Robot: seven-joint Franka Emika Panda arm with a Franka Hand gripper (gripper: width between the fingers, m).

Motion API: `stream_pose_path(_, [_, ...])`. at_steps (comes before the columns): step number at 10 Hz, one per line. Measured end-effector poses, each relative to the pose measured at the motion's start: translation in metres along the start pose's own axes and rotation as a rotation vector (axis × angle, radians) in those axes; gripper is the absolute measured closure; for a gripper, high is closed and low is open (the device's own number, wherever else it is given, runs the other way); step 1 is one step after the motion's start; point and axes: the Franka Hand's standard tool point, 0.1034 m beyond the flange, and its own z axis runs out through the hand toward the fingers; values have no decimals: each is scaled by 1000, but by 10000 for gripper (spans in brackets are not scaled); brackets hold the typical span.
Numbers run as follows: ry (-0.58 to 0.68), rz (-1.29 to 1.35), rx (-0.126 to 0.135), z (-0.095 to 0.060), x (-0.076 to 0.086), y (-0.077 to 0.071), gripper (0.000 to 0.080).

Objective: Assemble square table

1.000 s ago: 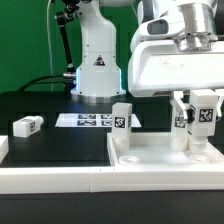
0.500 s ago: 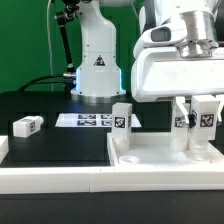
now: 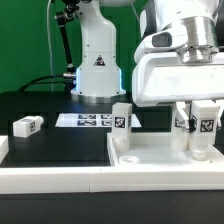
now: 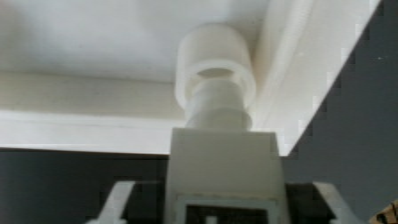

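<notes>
End effector clasping tagged white leg, upright on square slab, tag patterns unreadable

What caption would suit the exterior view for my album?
Robot gripper holds a white leg upright at the square tabletop corner; a second leg stands there too.

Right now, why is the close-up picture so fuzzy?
Wrist view: the leg sits very near the camera, so it blurs, and white against white hides its edges. Exterior view: much sharper, and the tag on the loose leg shows clearly against the dark table.
</notes>
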Motion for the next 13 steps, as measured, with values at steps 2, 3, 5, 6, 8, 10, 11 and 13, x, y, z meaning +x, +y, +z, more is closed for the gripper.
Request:
stream_pose_path(2, [-3, 3, -3, 1, -2, 3, 509])
stream_pose_path(3, [-1, 1, -2, 1, -2, 2, 509])
stream_pose_path(5, [-3, -3, 1, 2, -2, -2, 509])
stream_pose_path(6, [-3, -3, 1, 2, -2, -2, 509])
stream_pose_path(8, [-4, -7, 1, 4, -4, -3, 509])
stream_pose_path(10, [-12, -11, -1, 8, -9, -2, 509])
stream_pose_path(11, [-17, -14, 0, 10, -11, -4, 509])
stream_pose_path(13, [-21, -19, -2, 12, -15, -5, 509])
